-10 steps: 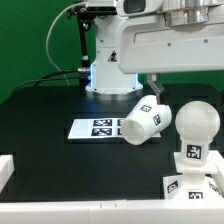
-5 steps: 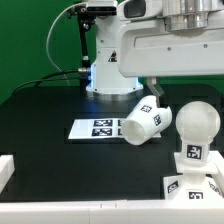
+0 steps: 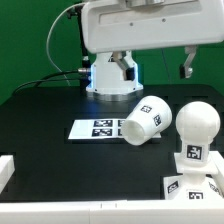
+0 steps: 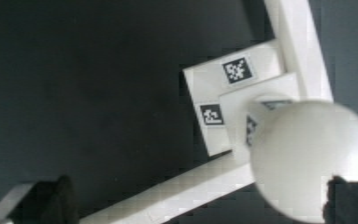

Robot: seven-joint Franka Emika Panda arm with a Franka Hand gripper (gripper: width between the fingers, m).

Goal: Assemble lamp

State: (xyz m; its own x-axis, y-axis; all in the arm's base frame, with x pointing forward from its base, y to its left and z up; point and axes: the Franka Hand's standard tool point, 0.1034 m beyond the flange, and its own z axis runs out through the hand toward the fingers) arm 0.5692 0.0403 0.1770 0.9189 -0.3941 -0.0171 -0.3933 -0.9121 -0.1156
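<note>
The white bulb (image 3: 196, 122) stands upright with its neck in the low square base (image 3: 192, 176) at the exterior view's right front. The shade (image 3: 143, 118) lies on its side just to the bulb's left, touching nothing else. My gripper (image 3: 187, 66) hangs above the bulb, clear of every part. In the wrist view the bulb (image 4: 311, 152) is close below and the tagged base (image 4: 243, 88) lies further down. My gripper (image 4: 194, 205) is open and empty, and its dark fingertips (image 4: 34, 205) stand wide apart at the frame's edge.
The marker board (image 3: 98, 128) lies flat on the black table to the left of the shade. A low white wall (image 3: 90, 211) borders the table's front and also shows in the wrist view (image 4: 297, 45). The arm's base (image 3: 108, 82) stands at the back.
My gripper has lifted from close beside the shade's upper rim and moved up and to the exterior view's left, above the bulb. The shade, bulb and base have not moved.
</note>
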